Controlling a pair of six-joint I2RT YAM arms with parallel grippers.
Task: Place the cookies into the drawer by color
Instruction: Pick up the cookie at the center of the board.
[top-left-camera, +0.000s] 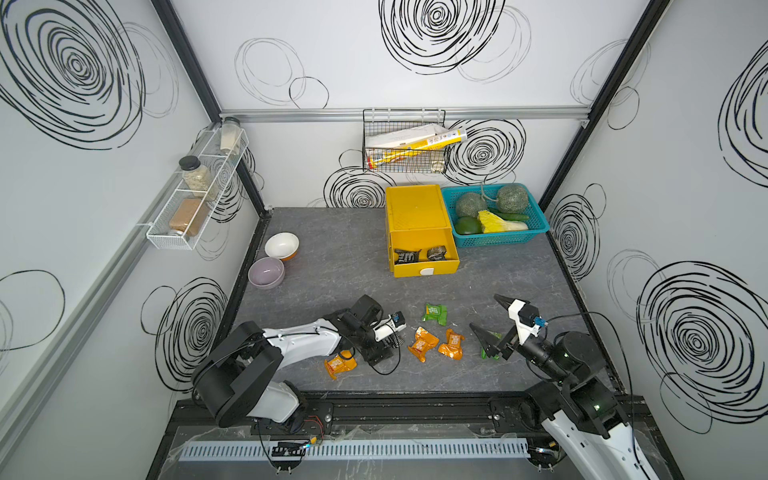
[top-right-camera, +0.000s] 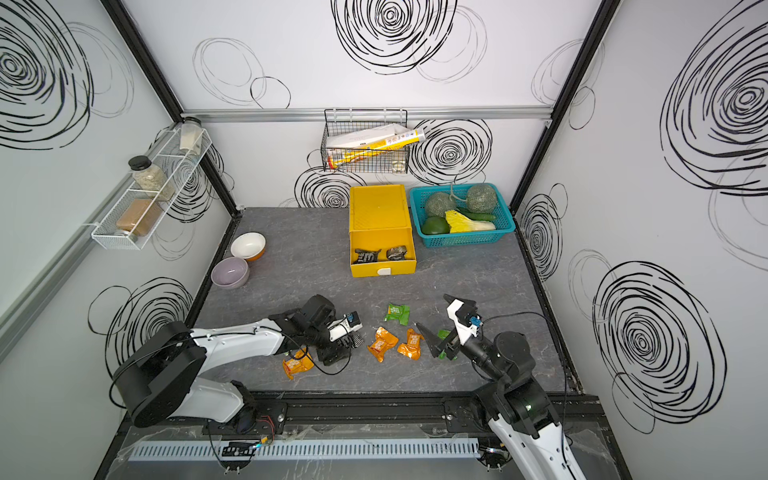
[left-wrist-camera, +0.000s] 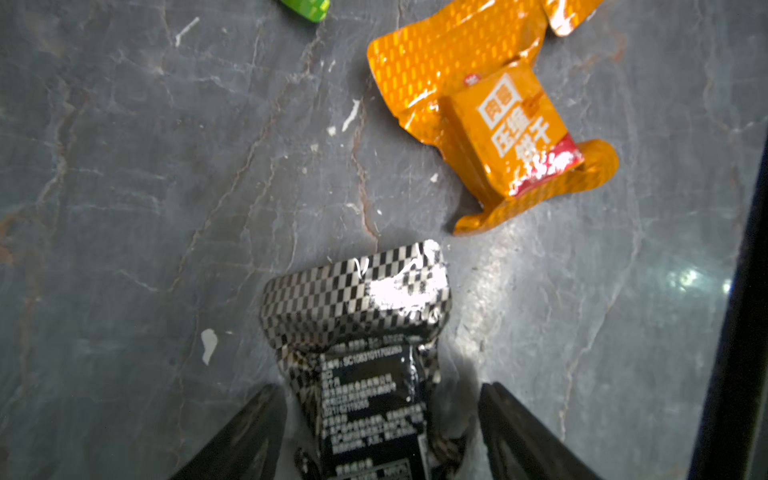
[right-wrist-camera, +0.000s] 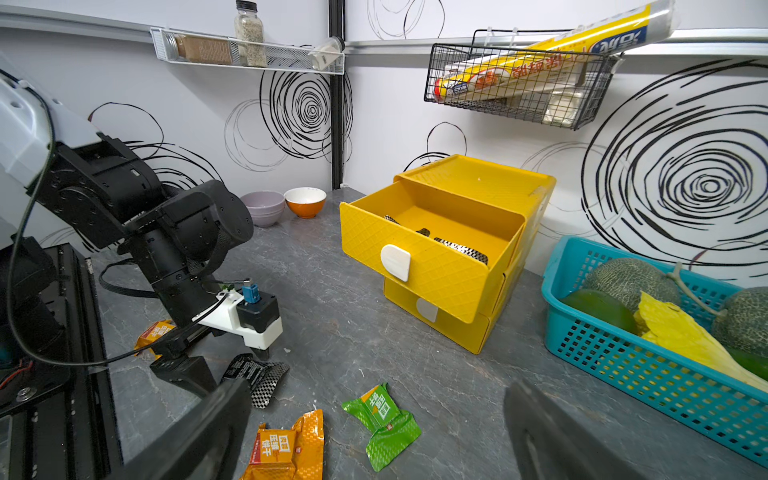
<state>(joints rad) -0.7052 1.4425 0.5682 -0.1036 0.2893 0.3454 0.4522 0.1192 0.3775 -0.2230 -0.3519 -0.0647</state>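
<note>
Black packet (left-wrist-camera: 357, 299) is lying flat on the table (left-wrist-camera: 124, 166) beside an orange one (left-wrist-camera: 498, 124). I'm guessing it's going in with the two black cookies (top-left-camera: 407, 255) sitting in the open top drawer (top-left-camera: 426, 272). Left gripper (left-wrist-camera: 378, 386) is straddling it, jaws partway open and not pinching yet. Right gripper (top-left-camera: 484, 311) is hanging wide open, empty.

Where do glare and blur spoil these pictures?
Left wrist view: white glare washes out part of the black packet, its small print is blurred, and bright spots shine on the table. Right wrist view: the right gripper is out of focus. Both top views: even light, no strong glare.
</note>
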